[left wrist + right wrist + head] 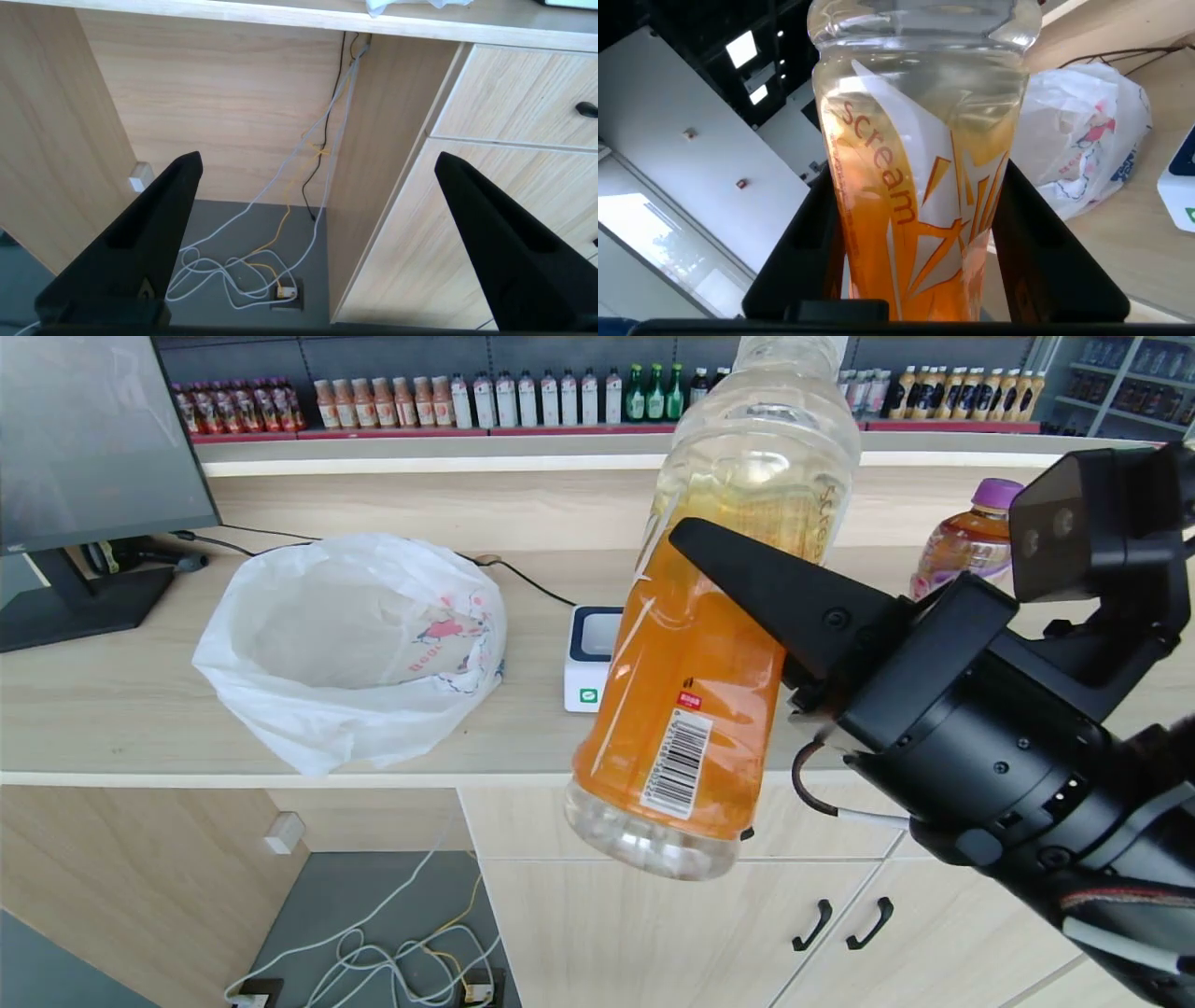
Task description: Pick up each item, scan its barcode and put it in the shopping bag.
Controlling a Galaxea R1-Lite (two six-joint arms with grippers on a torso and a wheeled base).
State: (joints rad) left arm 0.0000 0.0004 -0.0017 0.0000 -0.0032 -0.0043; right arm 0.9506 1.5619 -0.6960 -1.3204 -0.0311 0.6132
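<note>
- The right gripper [695, 546] comes in from the right side of the head view. Its fingers [775, 593] are closed on the bottle [691, 691], one on each side.
- The bottle is up in the air in the middle of the frame. It tilts a little, with its top cut off by the top edge and its base low down.
- It holds orange drink. The barcode [686, 761] sits near the base and faces the camera.
- In the right wrist view the bottle [915, 187] stands between the two black fingers [808, 252].
- The white bag [280, 709] sits open on the table [112, 709], left of the middle.
- The small white scanner [590, 658] is just right of the bag. The bottle hides part of it.
- A purple-cap bottle [966, 546] stands on the table at the upper right.
- A dark screen [93, 439] is at the upper left.
- Rows of drinks [523, 399] line a shelf along the top.
- The left gripper [318, 168] is held above table height, out of the head view. Its fingers [163, 224] are wide apart and hold nothing.
- Cables [234, 271] lie on the floor under the table.
</note>
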